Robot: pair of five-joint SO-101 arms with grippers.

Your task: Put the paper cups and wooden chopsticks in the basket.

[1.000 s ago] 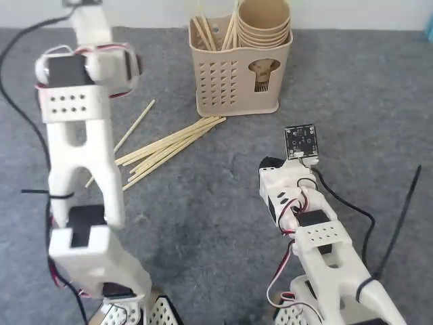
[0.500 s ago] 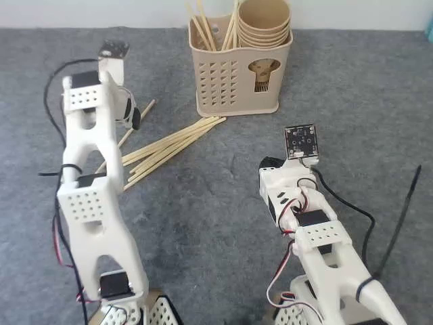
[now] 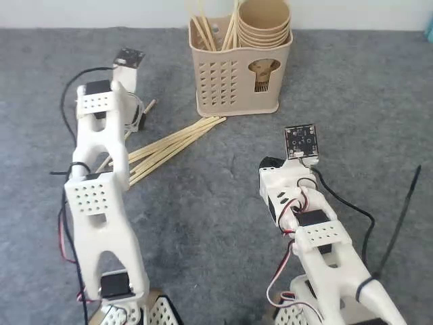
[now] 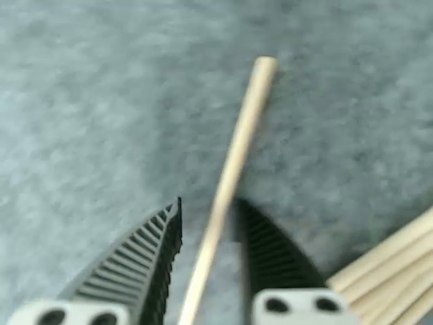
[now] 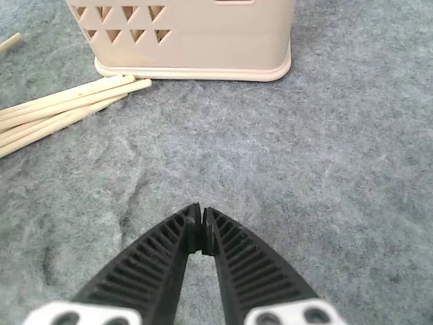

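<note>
A beige basket [image 3: 237, 78] at the back of the mat holds stacked paper cups [image 3: 264, 20] and a few upright chopsticks [image 3: 203, 30]. A bundle of wooden chopsticks [image 3: 169, 143] lies on the grey mat in front of it. One single chopstick [image 4: 240, 135] lies apart, to the left of the bundle. My left gripper [image 4: 208, 206] is low over this stick, open, one finger on each side of it. My right gripper [image 5: 201, 227] is shut on nothing, over bare mat in front of the basket [image 5: 189, 40].
The grey mat [image 3: 352, 115] covers the table, with free room to the right of the basket. The right arm's body [image 3: 304, 217] occupies the near right, the left arm's body [image 3: 101, 203] the near left. The bundle's ends [image 5: 67, 108] lie close to the basket's base.
The left arm has swung down from a raised pose and forward to the single chopstick, its gripper now straddling it. The right arm has stayed still.
</note>
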